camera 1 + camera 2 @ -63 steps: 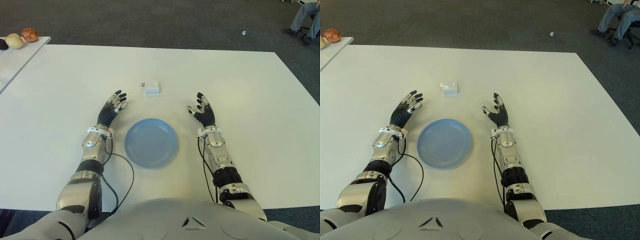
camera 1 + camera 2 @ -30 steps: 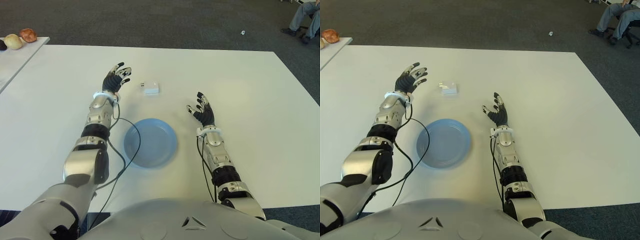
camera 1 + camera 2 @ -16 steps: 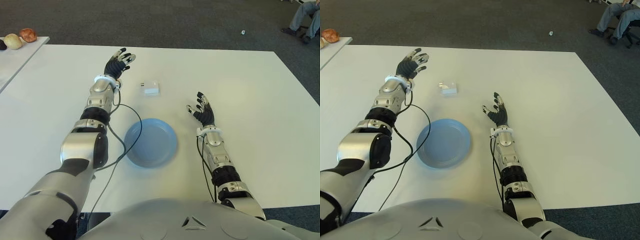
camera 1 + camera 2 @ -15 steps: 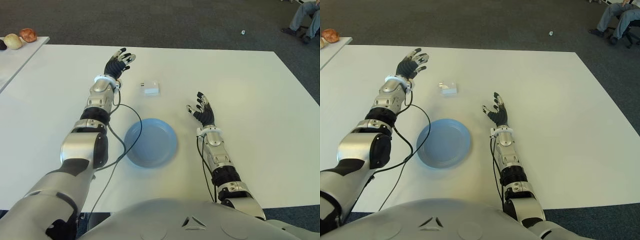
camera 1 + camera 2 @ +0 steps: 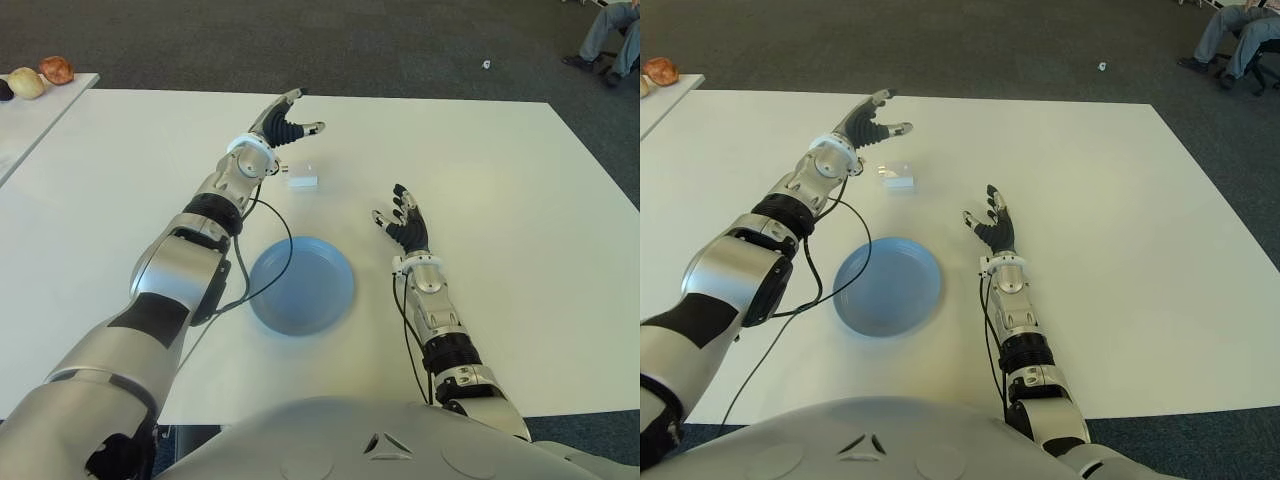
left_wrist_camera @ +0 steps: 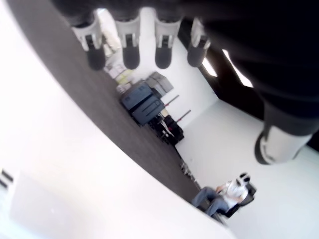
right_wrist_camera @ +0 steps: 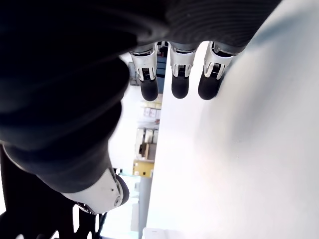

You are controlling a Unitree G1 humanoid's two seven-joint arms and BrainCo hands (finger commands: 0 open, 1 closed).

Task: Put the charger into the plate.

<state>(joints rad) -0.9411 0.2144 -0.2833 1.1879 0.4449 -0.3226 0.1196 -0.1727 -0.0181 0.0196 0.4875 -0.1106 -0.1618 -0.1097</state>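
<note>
The small white charger (image 5: 302, 180) lies on the white table (image 5: 520, 180), beyond the round blue plate (image 5: 301, 285). My left hand (image 5: 285, 118) is stretched out above the table just behind and left of the charger, fingers spread, holding nothing. In the left wrist view its fingertips (image 6: 130, 52) point over the table with nothing between them. My right hand (image 5: 402, 218) shows right of the plate, open, palm turned inward. The plate holds nothing.
A side table (image 5: 30, 110) at the far left carries round fruit-like objects (image 5: 57, 69). A seated person's legs (image 5: 608, 30) show at the far right on the dark carpet. A small white object (image 5: 486, 65) lies on the floor beyond the table.
My left arm has swung forward and rightward from beside the plate to just behind the charger. The right hand, the charger and the plate have stayed put.
</note>
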